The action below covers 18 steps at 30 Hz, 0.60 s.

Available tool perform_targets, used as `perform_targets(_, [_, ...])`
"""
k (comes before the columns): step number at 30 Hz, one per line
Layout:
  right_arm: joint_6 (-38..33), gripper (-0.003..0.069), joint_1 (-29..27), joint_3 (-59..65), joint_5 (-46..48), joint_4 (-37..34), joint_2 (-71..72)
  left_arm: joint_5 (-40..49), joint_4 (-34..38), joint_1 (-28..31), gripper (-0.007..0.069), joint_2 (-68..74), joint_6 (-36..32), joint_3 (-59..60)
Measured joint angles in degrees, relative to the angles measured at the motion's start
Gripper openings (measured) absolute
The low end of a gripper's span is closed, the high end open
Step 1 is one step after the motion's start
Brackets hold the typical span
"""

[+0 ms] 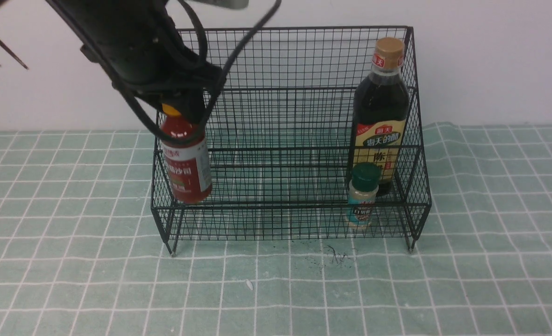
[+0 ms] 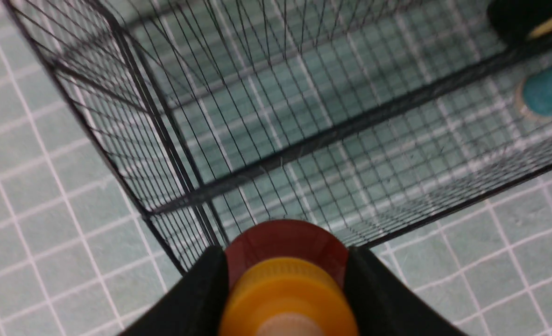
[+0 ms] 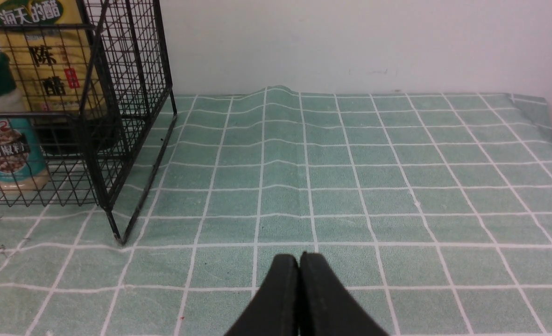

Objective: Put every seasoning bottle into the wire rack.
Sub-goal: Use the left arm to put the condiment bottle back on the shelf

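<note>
Gripping the red bottle at the rack's left end

In the front view, the left jaws (image 1: 182, 105) reach down over the red squeeze bottle (image 1: 186, 161), closed around its top near the yellow nozzle (image 1: 171, 110). The bottle leans a little, its white-and-red label facing out, at the left end of the black wire rack (image 1: 290, 204). Whether its base rests on the mesh, I cannot tell. Toward the rack's right end stands the tall dark bottle (image 1: 381, 112), with its tan cap and yellow label. Just in front of it, behind the front mesh, is the small green-capped shaker (image 1: 363, 193). The rack sits on the desk (image 1: 70, 224), covered by a green checked cloth.

In the left wrist view, the jaws stand partly apart, one finger on each side of the bottle, the nozzle between them.

In the right wrist view, the right jaws (image 3: 302, 280) are shut, tips together, holding nothing, with the cloth beyond them. The shaker and dark bottle show inside the rack, both upright.
</note>
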<state>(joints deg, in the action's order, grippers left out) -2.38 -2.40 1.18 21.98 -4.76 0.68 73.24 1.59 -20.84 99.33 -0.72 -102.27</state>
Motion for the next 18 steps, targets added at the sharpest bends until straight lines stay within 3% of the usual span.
perform_targets(18, [0.0, -0.0015, 0.0, 0.0, 0.0, 0.0, 0.0, -7.5, -1.2, -0.1, 0.0287, 3.8, 2.0, 0.4])
